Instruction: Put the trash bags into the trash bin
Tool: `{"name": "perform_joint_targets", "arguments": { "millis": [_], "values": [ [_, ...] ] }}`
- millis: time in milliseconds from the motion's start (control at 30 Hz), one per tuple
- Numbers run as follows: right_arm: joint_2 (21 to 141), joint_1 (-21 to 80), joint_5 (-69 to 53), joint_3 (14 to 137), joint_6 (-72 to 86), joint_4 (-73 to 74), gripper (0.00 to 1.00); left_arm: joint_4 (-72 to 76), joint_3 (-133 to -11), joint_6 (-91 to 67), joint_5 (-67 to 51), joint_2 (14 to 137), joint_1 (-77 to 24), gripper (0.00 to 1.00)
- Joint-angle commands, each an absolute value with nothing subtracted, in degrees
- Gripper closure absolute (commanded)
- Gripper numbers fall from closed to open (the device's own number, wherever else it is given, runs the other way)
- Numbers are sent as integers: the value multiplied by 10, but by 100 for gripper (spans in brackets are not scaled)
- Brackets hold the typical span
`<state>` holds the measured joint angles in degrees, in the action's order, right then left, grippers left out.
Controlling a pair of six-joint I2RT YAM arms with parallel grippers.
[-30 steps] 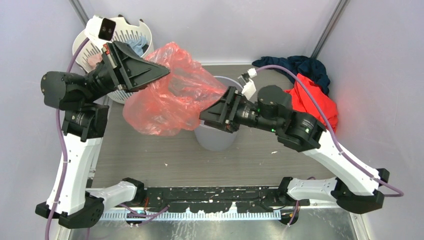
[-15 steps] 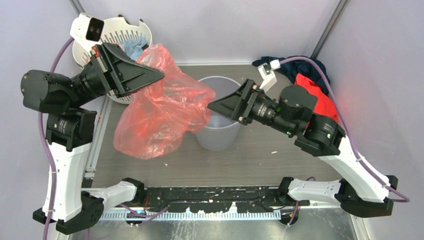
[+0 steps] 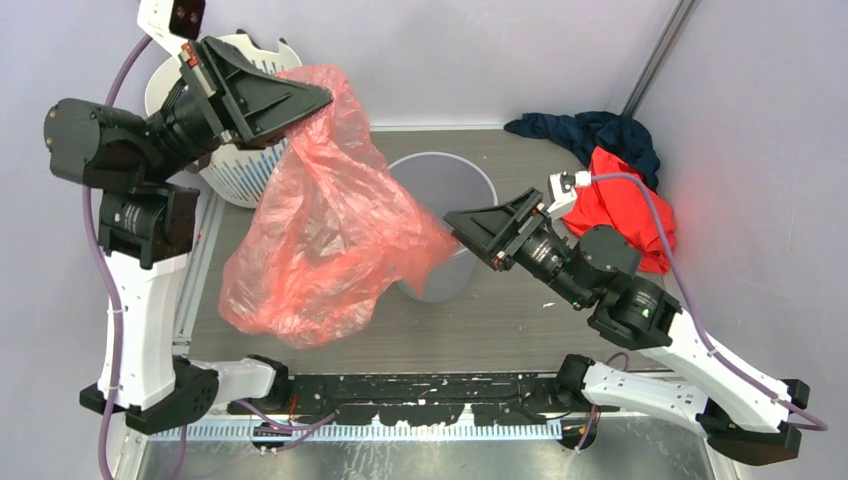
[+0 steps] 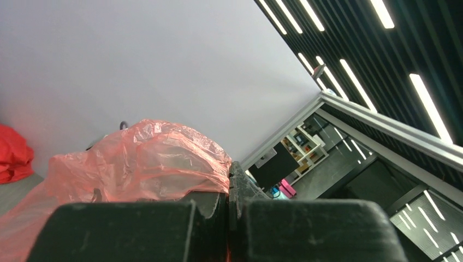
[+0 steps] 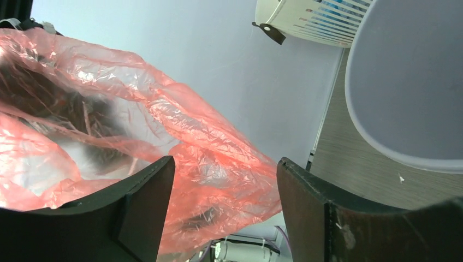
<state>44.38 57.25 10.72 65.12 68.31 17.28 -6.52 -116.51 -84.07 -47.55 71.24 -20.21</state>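
The translucent red-pink trash bag (image 3: 320, 240) hangs from my left gripper (image 3: 322, 97), which is raised high at the back left and shut on the bag's top edge (image 4: 164, 164). The bag drapes down to the left of the grey round trash bin (image 3: 445, 180), covering the bin's left rim. My right gripper (image 3: 452, 220) is open over the bin's near right rim, its tips at the bag's right edge without holding it. In the right wrist view the bag (image 5: 164, 142) lies ahead between the open fingers (image 5: 147, 191) and the bin (image 5: 404, 82) is at the right.
A white slotted laundry basket (image 3: 235, 170) with cloth stands at the back left behind the left arm. A navy cloth (image 3: 590, 135) and a red-orange garment (image 3: 630, 210) lie at the back right. Walls close in on three sides.
My left gripper has lifted the bag higher and back. My right gripper has moved to the right and stands open wider. The bag now hangs longer.
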Motion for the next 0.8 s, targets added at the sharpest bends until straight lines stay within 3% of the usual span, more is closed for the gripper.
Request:
{"name": "perform_joint_targets", "arguments": {
  "millis": [0,367,567,767],
  "values": [
    [419,574,132,634,720,55,26,-4,-1197,-882,-465,731,-204,100],
    [336,574,165,551,750,4,23,39,-1230,-909,-462,757,-204,100],
    [397,575,158,453,855,-217,23,68,-1230,-916,-453,768,-204,100],
    [549,574,182,376,928,-574,20,118,-1236,-949,-453,791,-204,100]
  ]
}}
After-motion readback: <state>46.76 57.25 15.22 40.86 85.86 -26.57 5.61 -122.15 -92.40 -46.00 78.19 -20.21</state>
